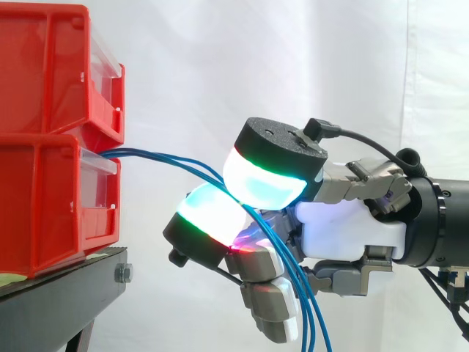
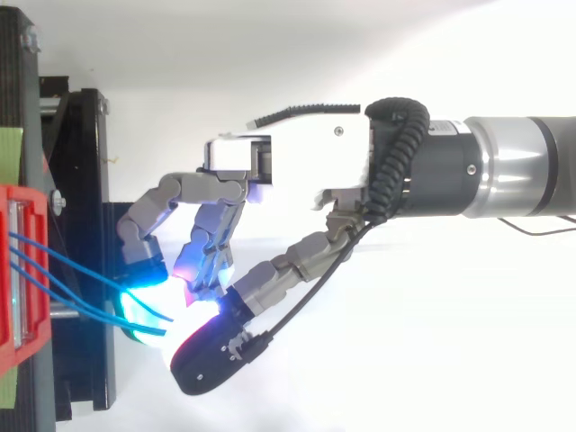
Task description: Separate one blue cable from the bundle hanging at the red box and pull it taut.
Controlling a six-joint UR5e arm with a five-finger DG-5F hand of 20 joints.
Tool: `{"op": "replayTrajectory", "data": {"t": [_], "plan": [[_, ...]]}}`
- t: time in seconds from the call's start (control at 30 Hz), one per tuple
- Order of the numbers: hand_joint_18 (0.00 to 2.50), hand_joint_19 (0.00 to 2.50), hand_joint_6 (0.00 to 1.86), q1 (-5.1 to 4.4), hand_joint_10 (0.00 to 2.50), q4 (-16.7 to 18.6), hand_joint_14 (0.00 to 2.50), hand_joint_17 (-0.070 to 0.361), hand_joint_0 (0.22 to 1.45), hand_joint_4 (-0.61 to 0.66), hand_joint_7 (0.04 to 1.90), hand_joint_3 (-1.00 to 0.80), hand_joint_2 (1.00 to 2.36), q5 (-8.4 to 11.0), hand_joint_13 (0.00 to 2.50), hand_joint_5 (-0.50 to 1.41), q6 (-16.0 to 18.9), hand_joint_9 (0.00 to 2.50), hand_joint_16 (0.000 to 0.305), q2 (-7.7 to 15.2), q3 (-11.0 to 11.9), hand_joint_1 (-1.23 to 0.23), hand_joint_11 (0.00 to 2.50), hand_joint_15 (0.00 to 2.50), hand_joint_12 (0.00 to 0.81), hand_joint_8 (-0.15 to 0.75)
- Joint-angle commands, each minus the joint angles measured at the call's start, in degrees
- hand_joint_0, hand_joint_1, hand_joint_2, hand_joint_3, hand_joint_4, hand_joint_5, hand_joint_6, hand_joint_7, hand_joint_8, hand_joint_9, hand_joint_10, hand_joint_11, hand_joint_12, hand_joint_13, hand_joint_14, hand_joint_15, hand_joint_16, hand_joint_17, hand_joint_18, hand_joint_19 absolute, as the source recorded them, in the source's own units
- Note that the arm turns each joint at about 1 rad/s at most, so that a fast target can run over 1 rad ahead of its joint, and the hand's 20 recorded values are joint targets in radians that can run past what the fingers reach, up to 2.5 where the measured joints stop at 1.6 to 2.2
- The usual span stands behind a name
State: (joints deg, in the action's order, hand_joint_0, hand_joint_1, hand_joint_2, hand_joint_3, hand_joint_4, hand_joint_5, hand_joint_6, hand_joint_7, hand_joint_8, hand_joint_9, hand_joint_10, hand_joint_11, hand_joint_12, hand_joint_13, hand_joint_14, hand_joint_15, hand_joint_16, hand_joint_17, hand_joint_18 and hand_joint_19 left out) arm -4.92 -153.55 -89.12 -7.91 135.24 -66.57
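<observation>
Three thin blue cables (image 1: 161, 158) come out of the front of the lower red bin (image 1: 44, 213) and run right as a bundle. They pass between two glowing cyan-white fingertips (image 1: 264, 183) of my hand (image 1: 352, 227), then hang down past the curled lower fingers. In the top view the cables (image 2: 63, 270) fan out from the red bin (image 2: 18, 270) and end at the cyan pads, where the hand (image 2: 297, 162) has its fingers curled in a pinch. I cannot tell how many strands the pads clamp. The stretch from bin to hand arches slightly.
A second red bin (image 1: 44, 66) is stacked on the lower one. Both stand on a black stand (image 1: 66, 286) at the left, in front of a white curtain. The arm enters from the right.
</observation>
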Motion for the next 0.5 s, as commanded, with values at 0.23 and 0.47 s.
{"op": "replayTrajectory", "data": {"t": [0.23,0.47], "plan": [[1.05,0.74,0.88,0.0,0.02,0.0,0.02,0.103,0.76,0.09,1.05,0.08,1.01,0.0,1.11,-0.21,0.0,1.02,0.046,-0.1,0.0,-0.87,0.91,0.75,0.379,0.313],[1.02,0.81,0.78,0.0,0.02,0.0,0.02,0.098,0.8,0.15,1.09,0.12,1.01,0.0,1.13,-0.16,0.0,1.09,0.043,0.0,0.0,-0.76,0.84,0.76,0.377,0.33]]}}
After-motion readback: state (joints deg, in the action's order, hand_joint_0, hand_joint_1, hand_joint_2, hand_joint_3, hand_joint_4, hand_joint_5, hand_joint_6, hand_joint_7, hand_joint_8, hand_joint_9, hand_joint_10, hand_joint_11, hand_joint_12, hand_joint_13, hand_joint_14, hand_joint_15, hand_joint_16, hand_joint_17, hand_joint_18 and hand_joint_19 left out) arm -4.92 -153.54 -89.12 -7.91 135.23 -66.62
